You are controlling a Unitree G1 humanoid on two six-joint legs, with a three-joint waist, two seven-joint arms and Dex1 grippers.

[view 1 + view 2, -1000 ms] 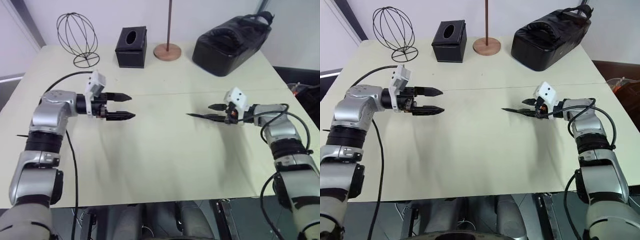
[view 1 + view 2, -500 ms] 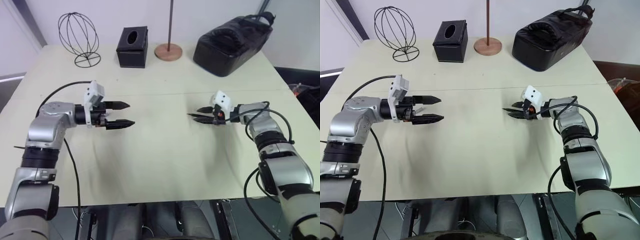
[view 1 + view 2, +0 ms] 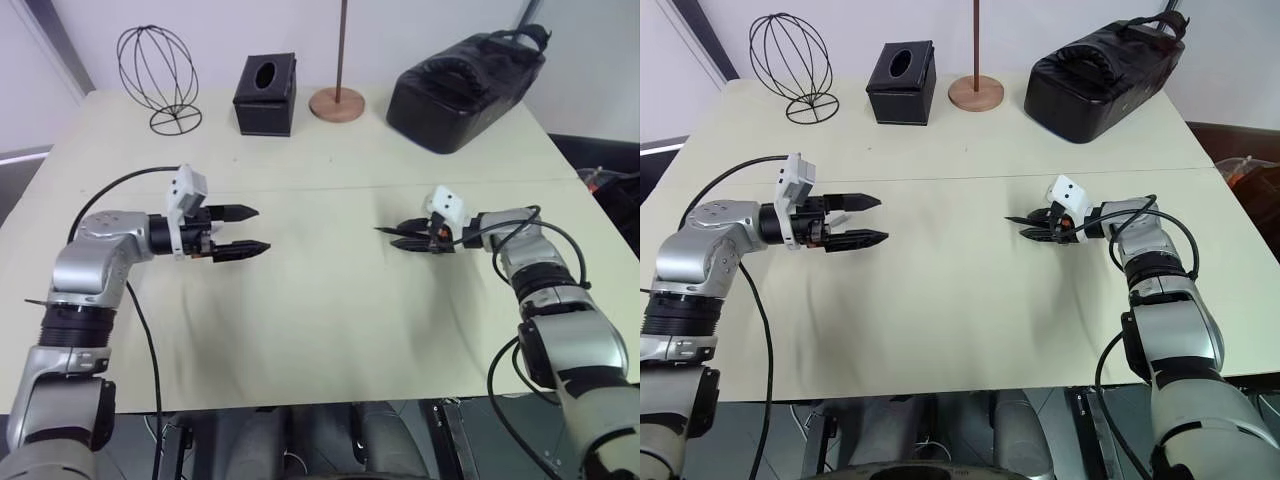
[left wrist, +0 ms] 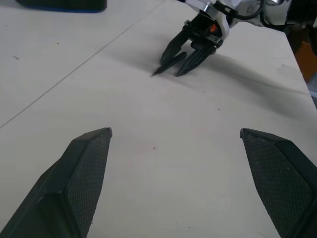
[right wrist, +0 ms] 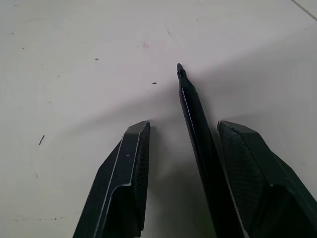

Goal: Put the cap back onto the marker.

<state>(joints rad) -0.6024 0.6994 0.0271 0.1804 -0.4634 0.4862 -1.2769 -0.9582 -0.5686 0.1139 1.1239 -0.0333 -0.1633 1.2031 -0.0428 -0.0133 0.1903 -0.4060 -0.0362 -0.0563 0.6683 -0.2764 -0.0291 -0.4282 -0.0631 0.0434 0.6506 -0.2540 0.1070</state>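
The marker (image 5: 190,99), a thin black stick with a pointed tip, juts past the fingers of my right gripper (image 3: 400,236). That gripper is part open around the marker and hovers low over the right half of the table (image 3: 320,330), pointing left. The marker lies along one finger, and a gap shows to the other finger at the tips. My left gripper (image 3: 262,229) stands open over the table's left half, pointing right at the marker's tip (image 4: 154,73), with nothing between its fingers. A wide stretch of table separates the two grippers. The cap is out of view.
Along the table's far edge stand a wire globe (image 3: 155,75), a black tissue box (image 3: 264,93), a brown rod on a round base (image 3: 336,103) and a black bag (image 3: 465,88). A seam runs across the tabletop.
My right gripper has shifted slightly left and lower around the marker. My left gripper has sunk and drawn back a little. Both have been nearly still for the last half second.
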